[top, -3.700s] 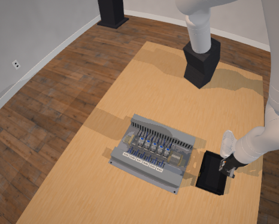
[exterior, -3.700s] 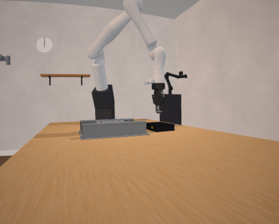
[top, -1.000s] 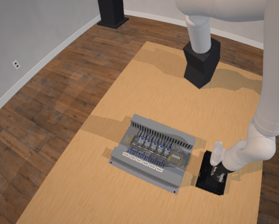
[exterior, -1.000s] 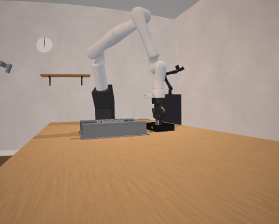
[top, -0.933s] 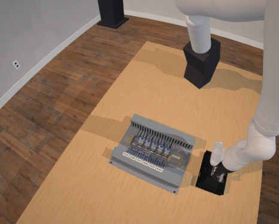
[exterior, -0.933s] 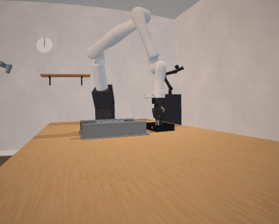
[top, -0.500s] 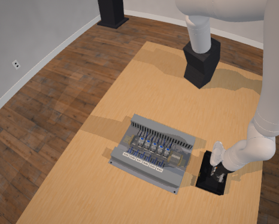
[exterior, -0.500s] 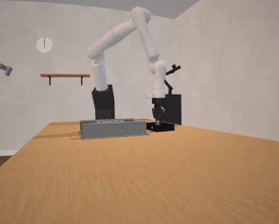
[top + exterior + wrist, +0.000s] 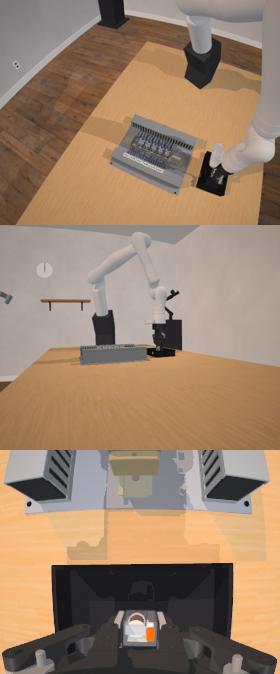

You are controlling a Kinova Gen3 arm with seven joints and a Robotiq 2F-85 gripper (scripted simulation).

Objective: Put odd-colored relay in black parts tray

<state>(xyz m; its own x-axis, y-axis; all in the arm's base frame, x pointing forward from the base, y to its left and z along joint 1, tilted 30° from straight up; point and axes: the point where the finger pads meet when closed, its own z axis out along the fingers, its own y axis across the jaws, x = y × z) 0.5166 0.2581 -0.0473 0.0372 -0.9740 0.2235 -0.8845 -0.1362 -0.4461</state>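
Relay, clear box with an orange button: held upright between the fingers of the hand, button side facing up toward the wrist camera, orange patch at its right edge; long axis cannot be told. Hand: clamped on the relay, pointing straight down inside the outline of the black tray. Arm: rises from its dark base, folds at a high elbow and drops nearly vertical over the tray. Tray: sits on the tabletop just beside the right end of the gray socket box; its floor holds nothing but shadow. Socket box: five relays with blue buttons stand in a row in their sockets.
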